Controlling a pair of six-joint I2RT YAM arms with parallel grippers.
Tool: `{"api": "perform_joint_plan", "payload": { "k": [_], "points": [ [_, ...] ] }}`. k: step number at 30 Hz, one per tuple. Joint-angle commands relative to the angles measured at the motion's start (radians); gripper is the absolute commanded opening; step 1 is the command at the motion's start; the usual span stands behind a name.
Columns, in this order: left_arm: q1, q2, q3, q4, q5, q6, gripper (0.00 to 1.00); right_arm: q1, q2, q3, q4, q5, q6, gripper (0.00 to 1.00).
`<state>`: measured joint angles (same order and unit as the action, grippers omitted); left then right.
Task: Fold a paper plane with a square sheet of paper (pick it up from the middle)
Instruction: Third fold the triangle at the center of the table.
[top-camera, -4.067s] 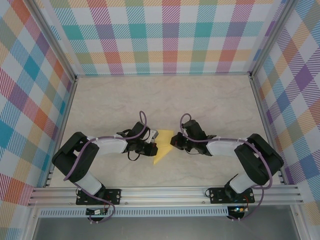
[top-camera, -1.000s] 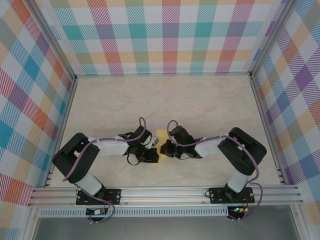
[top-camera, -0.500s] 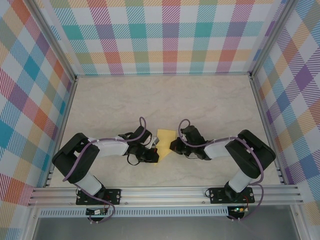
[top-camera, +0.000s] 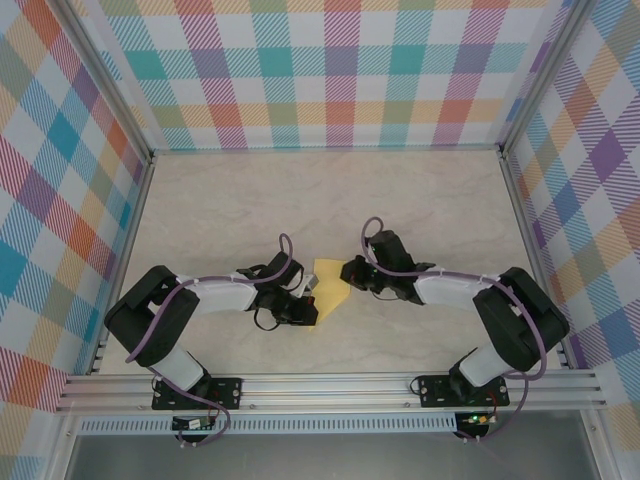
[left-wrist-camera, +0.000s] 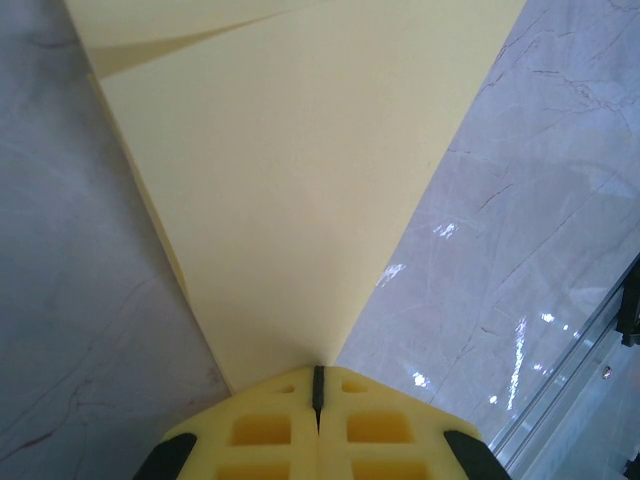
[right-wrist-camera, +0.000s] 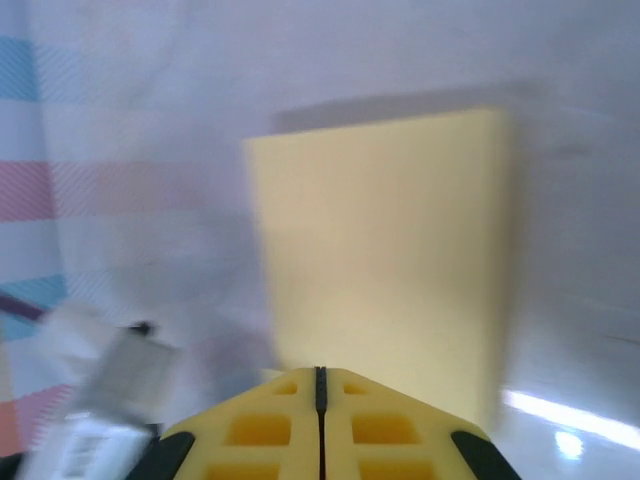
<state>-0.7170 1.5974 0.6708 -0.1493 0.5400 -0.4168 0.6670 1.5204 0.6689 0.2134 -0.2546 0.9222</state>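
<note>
Shifted toward 12 o'clock, the clenched right gripper (top-camera: 348, 271) sits at the 2 o'clock edge of the pale-yellow pointed folded paper sheet (top-camera: 331, 287), near-centre on the marbled table (top-camera: 430, 200), the clenched left gripper (left-wrist-camera: 318, 378) touching its 7 o'clock tip.

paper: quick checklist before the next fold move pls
1. Paper lying on the table between the two grippers: ok.
2. Left gripper shut, at the paper's pointed tip: ok.
3. Right gripper shut, at a straight edge of the paper: ok.
4. Either gripper really pinning the paper: cannot tell.
5. Folded layers lined up: cannot tell; the left wrist view shows a flap edge at the far corner.
6. Right wrist view sharp enough to judge by: not ok, blurred.
</note>
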Motion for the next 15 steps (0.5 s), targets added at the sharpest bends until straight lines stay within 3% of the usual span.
{"api": "perform_joint_plan", "payload": {
  "k": [1,10,15],
  "points": [
    [-0.006,0.055,-0.028,-0.065,-0.067,0.020,0.00,0.059,0.017,0.007,-0.012,0.000,0.010,0.06],
    [-0.007,0.024,-0.037,-0.072,-0.070,0.024,0.00,0.177,0.084,-0.028,0.061,0.037,0.135,0.02],
    [-0.006,0.012,-0.042,-0.064,-0.067,0.021,0.00,0.194,0.082,-0.084,0.136,0.042,0.167,0.02]
  ]
}}
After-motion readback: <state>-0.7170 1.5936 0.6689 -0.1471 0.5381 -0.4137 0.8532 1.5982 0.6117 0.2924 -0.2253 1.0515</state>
